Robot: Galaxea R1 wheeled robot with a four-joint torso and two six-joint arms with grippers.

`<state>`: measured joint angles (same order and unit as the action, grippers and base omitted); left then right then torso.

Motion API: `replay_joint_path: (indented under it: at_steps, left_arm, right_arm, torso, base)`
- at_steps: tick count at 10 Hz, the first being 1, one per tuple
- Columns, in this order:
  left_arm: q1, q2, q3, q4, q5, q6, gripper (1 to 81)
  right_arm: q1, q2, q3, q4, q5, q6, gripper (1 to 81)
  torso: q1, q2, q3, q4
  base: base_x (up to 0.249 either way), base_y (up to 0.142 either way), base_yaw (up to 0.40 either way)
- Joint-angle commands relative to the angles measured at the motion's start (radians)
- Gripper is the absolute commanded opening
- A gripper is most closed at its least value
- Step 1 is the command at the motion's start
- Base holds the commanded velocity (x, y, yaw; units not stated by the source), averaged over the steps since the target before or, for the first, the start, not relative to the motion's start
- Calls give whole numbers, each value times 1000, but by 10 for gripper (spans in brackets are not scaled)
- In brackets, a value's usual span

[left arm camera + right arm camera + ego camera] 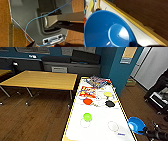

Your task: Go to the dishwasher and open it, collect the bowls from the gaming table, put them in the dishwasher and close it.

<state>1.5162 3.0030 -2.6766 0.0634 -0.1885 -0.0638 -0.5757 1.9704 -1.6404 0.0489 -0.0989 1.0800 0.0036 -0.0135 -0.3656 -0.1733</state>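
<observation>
The gaming table point(100, 129) runs away from me, white-topped with yellow sides. On it lie a lime green bowl point(87, 116), an orange-red bowl point(87, 101), a pale yellow bowl point(108, 94) and a black bowl point(110, 103). Just past the table's near right edge, a blue bowl point(136, 124) hangs in the air with my right gripper point(144, 131) shut on its rim. In the right wrist view the blue bowl point(109, 31) looms large over the table's yellow edge point(142, 28). The dishwasher is out of view.
A colourful flat box point(96, 82) lies at the gaming table's far end. A plain yellow-topped table point(42, 79) stands to the left on wooden floor point(37, 119). Dark furniture point(157, 94) is at the right. The left wrist view holds grey robot housing point(25, 16) and a blue cable point(26, 28).
</observation>
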Motion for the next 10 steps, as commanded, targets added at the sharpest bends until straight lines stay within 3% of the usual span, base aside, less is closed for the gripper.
replay_joint_path:
  at_steps: [1, 2, 6, 8, 10]
  left_arm:
    - [2, -5, 7, 12, 64, 4, 811]
    - [2, -8, 7, 12, 64, 6, 811]
    - [-8, 2, 7, 12, 70, 9, 811]
    - [-12, 4, 7, 16, 72, 9, 811]
    - [-14, 1, 7, 15, 72, 7, 811]
  right_arm:
    - [-13, -290, 290, -317, -39, -6, 10]
    - [-55, -327, 326, -394, -53, -6, 10]
    - [-231, -371, 439, -583, -47, -15, 10]
    - [-290, -419, 501, -583, -44, -18, 10]
    - [-410, -463, 557, -546, -1, -90, 10]
  torso:
    - [0, 0, 0, 0]
    - [0, 0, 0, 0]
    - [0, 0, 0, 0]
    - [0, 0, 0, 0]
    - [0, 0, 0, 0]
  base:
    - [0, 0, 0]
    - [0, 0, 0]
    - [0, 0, 0]
    - [0, 0, 0]
    - [0, 0, 0]
